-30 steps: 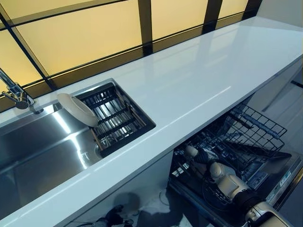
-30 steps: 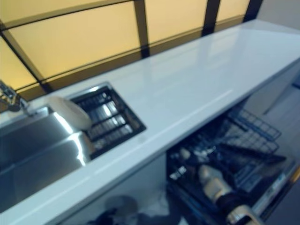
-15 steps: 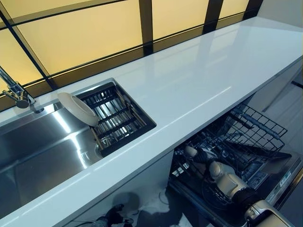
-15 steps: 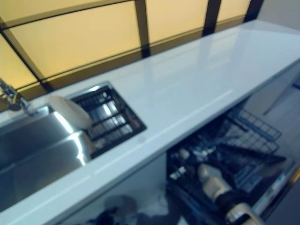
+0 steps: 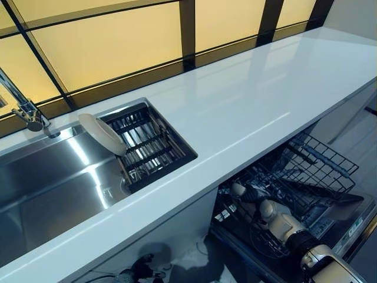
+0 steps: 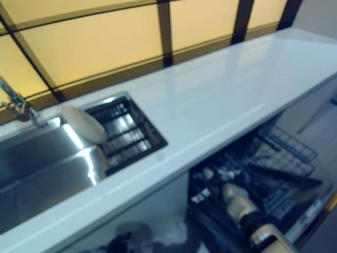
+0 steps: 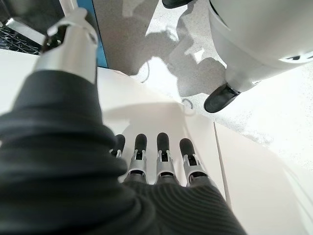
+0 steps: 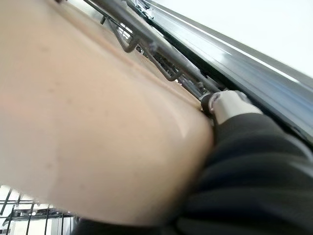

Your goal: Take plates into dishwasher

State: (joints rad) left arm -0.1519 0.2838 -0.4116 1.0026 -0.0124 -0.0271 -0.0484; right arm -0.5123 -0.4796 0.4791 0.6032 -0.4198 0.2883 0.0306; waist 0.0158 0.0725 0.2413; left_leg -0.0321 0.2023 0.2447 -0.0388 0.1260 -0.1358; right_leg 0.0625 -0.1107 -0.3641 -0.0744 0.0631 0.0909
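Only the view is being shifted: right hand (image 8: 230, 105) fingers are being hidden by the plate (image 8: 98, 122), grip untellable, left hand (image 7: 164, 164) fingers being held straight, empty, and chipping on rack (image 5: 321, 162) wires is being risked.

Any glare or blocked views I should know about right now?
Left eye view: window light streaks the sink and countertop, yet the plate shows clearly. Right wrist view: a pale surface fills most of it. Left wrist view: hard shadows on the floor.

Amber backlight, countertop (image 5: 235, 100) glare, soft blur
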